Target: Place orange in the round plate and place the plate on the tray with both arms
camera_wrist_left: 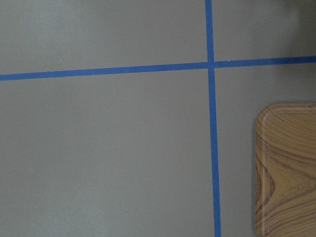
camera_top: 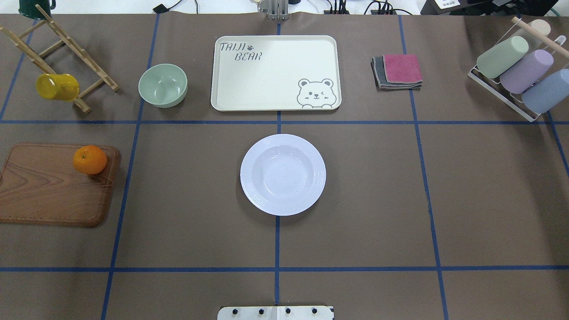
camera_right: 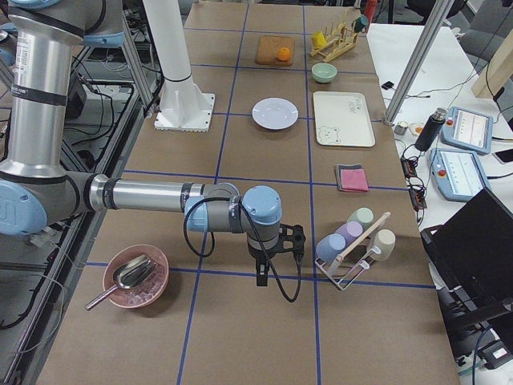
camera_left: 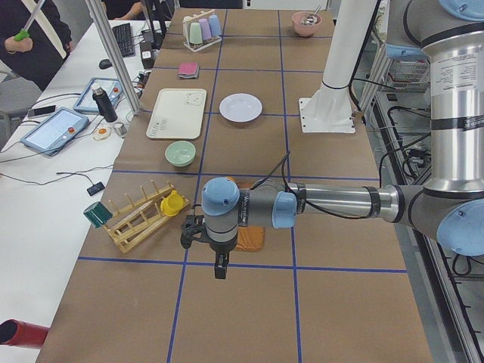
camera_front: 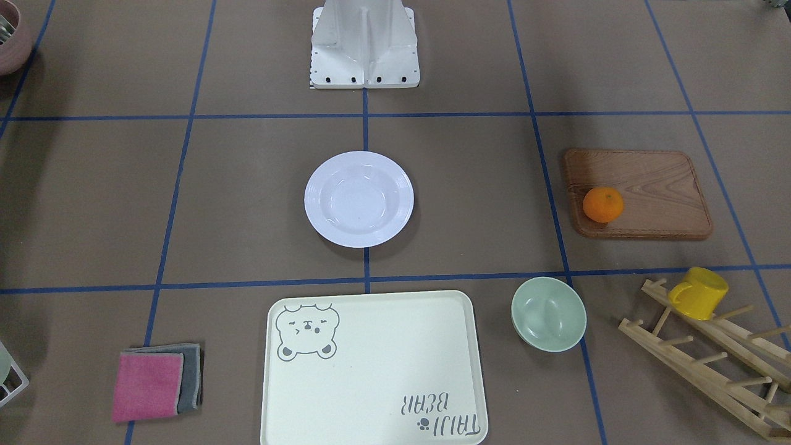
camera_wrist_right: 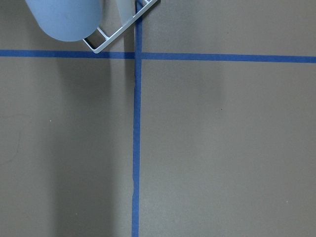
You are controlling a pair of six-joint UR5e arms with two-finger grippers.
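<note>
The orange [camera_top: 90, 159] rests on a corner of a brown wooden board [camera_top: 49, 184] at the table's left side. The white round plate [camera_top: 282, 174] lies empty at the table's middle. Beyond it the cream tray [camera_top: 275, 71] with the bear drawing holds nothing. My left gripper [camera_left: 220, 272] hangs over the table past the board's outer end, and shows only in the exterior left view. My right gripper [camera_right: 260, 278] hangs near the cup rack [camera_right: 353, 241], far from the plate. Whether either is open or shut I cannot tell.
A pale-green bowl [camera_top: 162, 85] stands left of the tray. A wooden drying rack [camera_top: 58, 62] carries a yellow mug [camera_top: 57, 86]. Folded pink and grey cloths [camera_top: 398, 71] lie right of the tray. A pink bowl with a scoop [camera_right: 135, 277] sits under my right arm.
</note>
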